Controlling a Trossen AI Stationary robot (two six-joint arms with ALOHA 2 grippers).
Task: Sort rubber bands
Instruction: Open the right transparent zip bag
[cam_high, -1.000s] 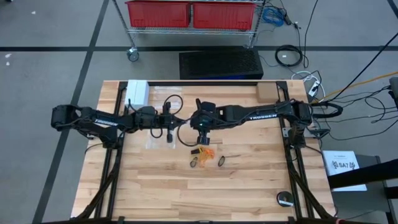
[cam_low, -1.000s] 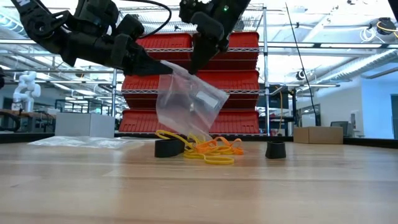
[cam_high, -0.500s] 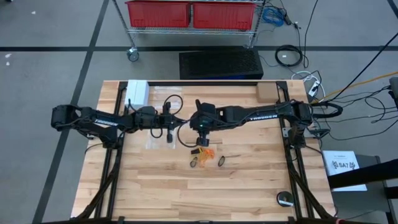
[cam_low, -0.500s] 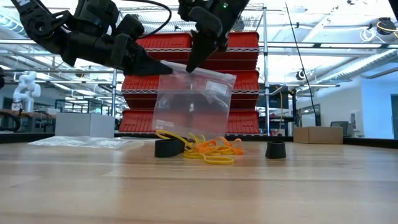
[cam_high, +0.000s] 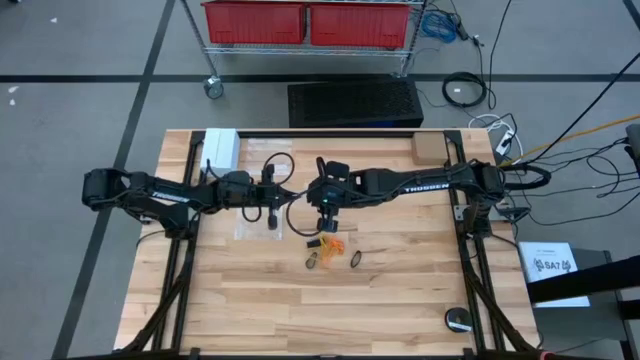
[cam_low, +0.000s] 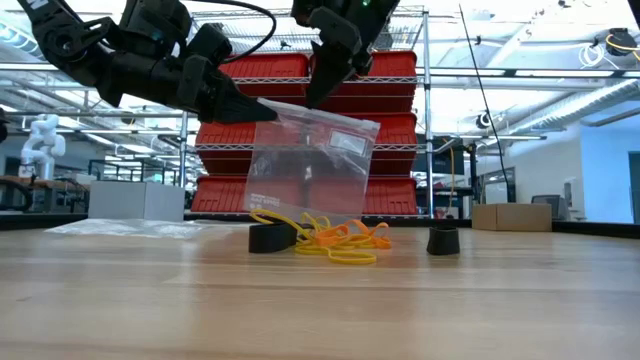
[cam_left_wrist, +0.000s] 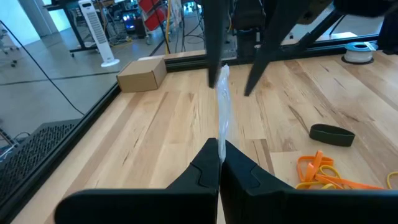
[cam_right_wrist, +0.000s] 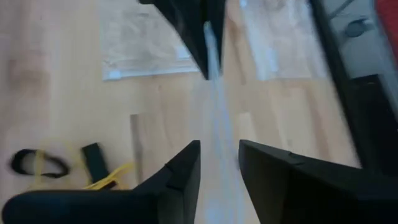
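Note:
My left gripper (cam_low: 262, 111) is shut on a clear plastic bag (cam_low: 310, 165) that hangs above the table's middle. My right gripper (cam_right_wrist: 219, 163) is open; its fingers point down and stand on either side of the bag's top edge (cam_left_wrist: 222, 74), and I cannot tell whether they touch it. Below the bag, a small heap of orange and yellowish rubber bands (cam_low: 335, 240) lies on the table, also in the high view (cam_high: 334, 246). Black bands (cam_low: 270, 238) lie beside the heap, and one more (cam_low: 442, 240) lies to its right. My left gripper pinches the bag's top edge at one corner (cam_left_wrist: 221, 134) between its two shut fingers. The fingers come nearly level from the table's left. The bag hangs below them, lifted clear of the table, with its top edge about level.
More clear bags (cam_high: 252, 226) lie flat on the table near the left arm. A white box (cam_high: 222, 148) and a cardboard box (cam_high: 430, 150) stand at the far edge. A round black thing (cam_high: 458, 320) sits at the near right corner.
The bag hung tilted from my left gripper, its free end sagging down toward the right; it has since risen and now hangs square with its top edge level. My left gripper has kept its hold and place.

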